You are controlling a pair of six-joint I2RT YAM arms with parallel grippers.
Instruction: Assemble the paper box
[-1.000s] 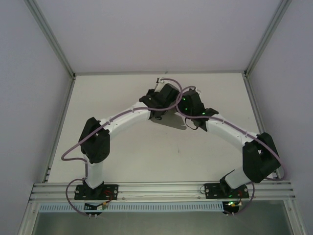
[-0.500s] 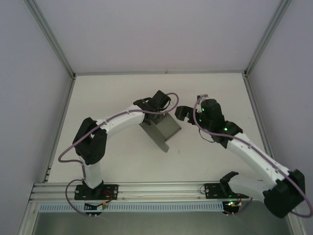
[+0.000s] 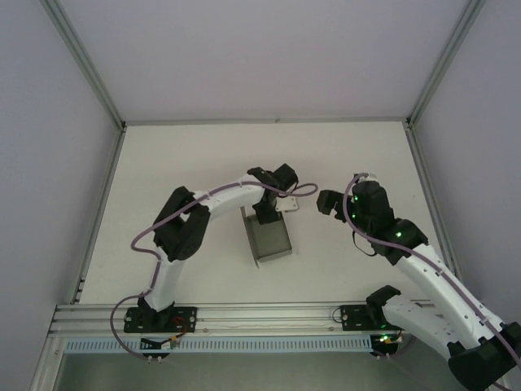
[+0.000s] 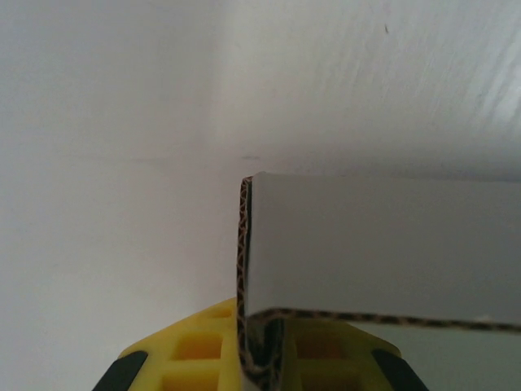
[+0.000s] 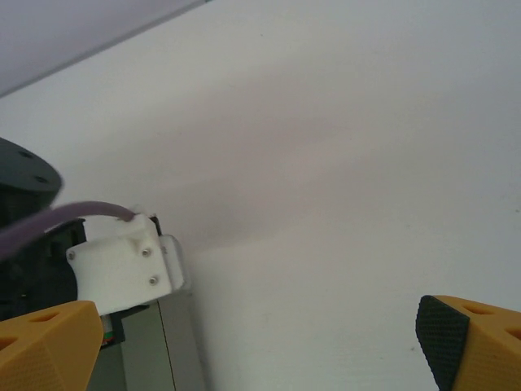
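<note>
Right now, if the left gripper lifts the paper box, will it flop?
Probably not: the paper box shows a corrugated edge, so likely stiff and light. Pinched by the left gripper at one wall only, it may tilt or flex.

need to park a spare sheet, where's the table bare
Bare: the far strip of table by the back wall, and the left side past the left arm. Crowded: the middle, left fingers pinching the box, right fingers open beside it.

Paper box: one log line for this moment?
left gripper: jaws shut on paper box wall | right gripper: jaws open, empty | paper box: partly folded
</note>
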